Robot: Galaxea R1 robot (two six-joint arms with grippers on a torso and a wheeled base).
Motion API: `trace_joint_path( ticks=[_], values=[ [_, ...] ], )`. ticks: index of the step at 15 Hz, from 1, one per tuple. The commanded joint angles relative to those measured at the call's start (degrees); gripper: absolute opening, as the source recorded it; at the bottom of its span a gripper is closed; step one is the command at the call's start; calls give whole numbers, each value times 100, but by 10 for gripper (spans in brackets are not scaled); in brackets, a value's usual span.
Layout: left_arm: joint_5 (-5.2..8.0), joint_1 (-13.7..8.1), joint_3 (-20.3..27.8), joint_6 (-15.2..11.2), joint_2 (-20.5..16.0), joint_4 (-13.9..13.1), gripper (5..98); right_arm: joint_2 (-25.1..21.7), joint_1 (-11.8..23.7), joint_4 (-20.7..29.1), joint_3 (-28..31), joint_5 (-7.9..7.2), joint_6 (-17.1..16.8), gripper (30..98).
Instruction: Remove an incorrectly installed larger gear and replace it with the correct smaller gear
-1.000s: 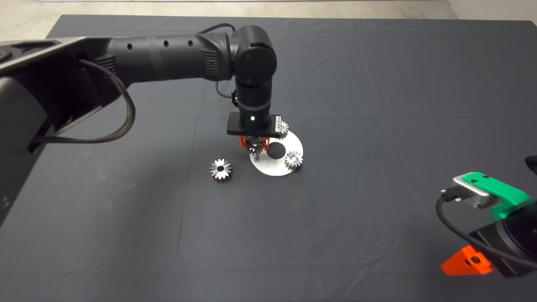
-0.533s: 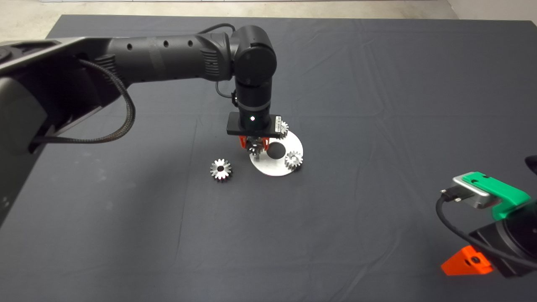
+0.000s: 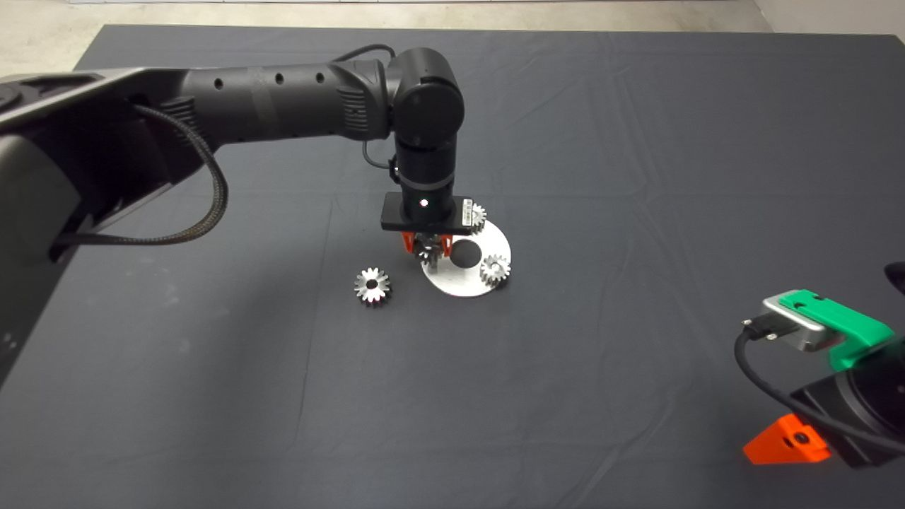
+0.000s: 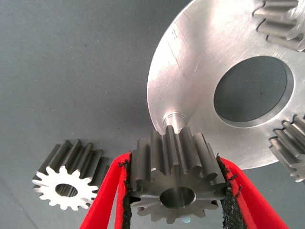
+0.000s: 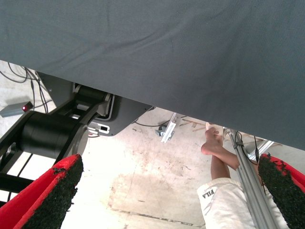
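Left gripper [image 4: 174, 191] is clamped on the smaller gear [image 4: 174, 174] and holds it near the peg [image 4: 174, 118] on the plate [image 3: 463, 283], not yet fitted. Larger gear [image 3: 372, 285] lies on the mat beside the plate. Right gripper [image 5: 167, 191] sits parked, fingers wide.

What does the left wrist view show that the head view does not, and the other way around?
Only the left wrist view shows the bare peg on the plate and the left gripper shut on the smaller gear, not yet fitted on that peg. Only the head view shows the right gripper parked at the lower right edge and the whole mat. Both show the larger gear on the mat beside the plate, and two gears mounted on the plate.
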Motion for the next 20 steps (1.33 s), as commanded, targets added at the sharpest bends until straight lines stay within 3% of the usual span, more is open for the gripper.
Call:
trace_joint_path(
  ticks=[1,8,14,20],
  values=[
    [228,91,-32,111,-8,-65,362,11,62,176,18,-336,-44,969],
    [219,91,-32,128,-17,-65,362,20,62,170,18,-336,-85,969],
    [202,91,-313,440,-8,-65,362,11,62,176,18,-336,-71,969],
    [193,91,-330,471,9,-65,362,11,62,176,18,-332,-62,969]
  ],
)
